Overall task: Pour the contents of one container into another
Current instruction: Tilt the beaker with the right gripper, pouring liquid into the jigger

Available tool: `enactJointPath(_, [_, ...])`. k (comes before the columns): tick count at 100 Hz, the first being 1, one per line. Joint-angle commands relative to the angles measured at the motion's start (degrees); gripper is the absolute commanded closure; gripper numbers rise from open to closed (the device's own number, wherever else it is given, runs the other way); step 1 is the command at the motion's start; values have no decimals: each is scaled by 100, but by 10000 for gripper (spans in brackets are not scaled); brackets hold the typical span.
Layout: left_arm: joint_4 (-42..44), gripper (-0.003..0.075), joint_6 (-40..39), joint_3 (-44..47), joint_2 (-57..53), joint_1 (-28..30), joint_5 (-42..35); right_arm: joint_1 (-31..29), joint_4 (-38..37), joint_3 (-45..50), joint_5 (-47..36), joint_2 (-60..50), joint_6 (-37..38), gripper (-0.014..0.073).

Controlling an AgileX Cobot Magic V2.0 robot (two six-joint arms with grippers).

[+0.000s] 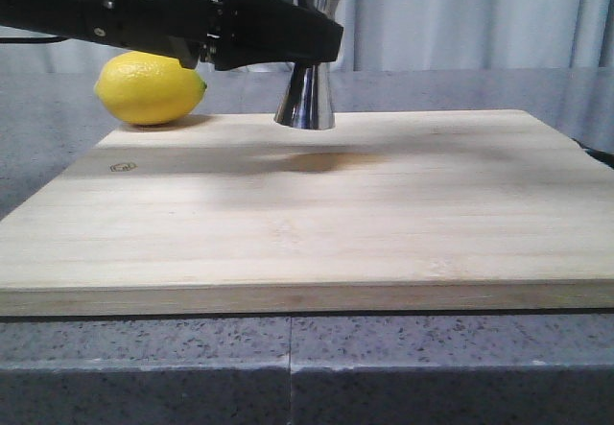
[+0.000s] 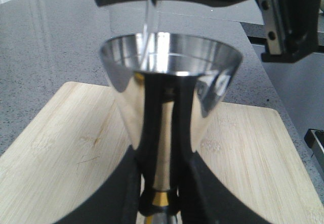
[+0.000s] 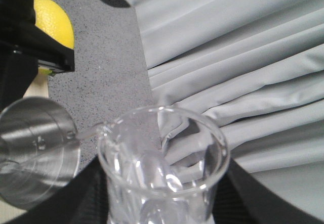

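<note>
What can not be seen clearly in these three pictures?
- Jigger, front view: the left hand covers its waist, and the frame edge cuts its top.
- Beaker, front view: not visible at all.
- Liquid: a thin stream reaches the jigger cup in the left wrist view, but the level inside cannot be read.
- Right hand, right wrist view: its fingers are blurred beside the glass.
- Lemon, right wrist view: mostly hidden by the black hand.

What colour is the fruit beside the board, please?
Yellow; the lemon shows best in the front view.

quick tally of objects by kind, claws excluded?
Lemon: 1
Steel jigger: 1
Glass beaker: 1
Wooden cutting board: 1
Total: 4
</note>
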Motion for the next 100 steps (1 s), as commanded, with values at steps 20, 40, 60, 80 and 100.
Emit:
enactJointPath(20, [-430, 739, -47, -164, -316, -21, 526, -10, -110, -210, -135, -229, -31, 389])
enactJointPath(40, [-430, 739, -47, -164, -316, -21, 526, -10, -230, -210, -110, -229, -31, 389])
enactJointPath(60, [-430, 739, -47, -164, -316, -21, 526, -10, -294, -210, -70, -229, -31, 389])
enactJointPath(80, [-430, 739, -47, -164, -316, -21, 526, -10, -381, -210, -56, -229, -31, 389])
enactJointPath(100, [-430, 739, -47, -164, -316, -21, 526, -10, -489, -210, -42, -229, -31, 389])
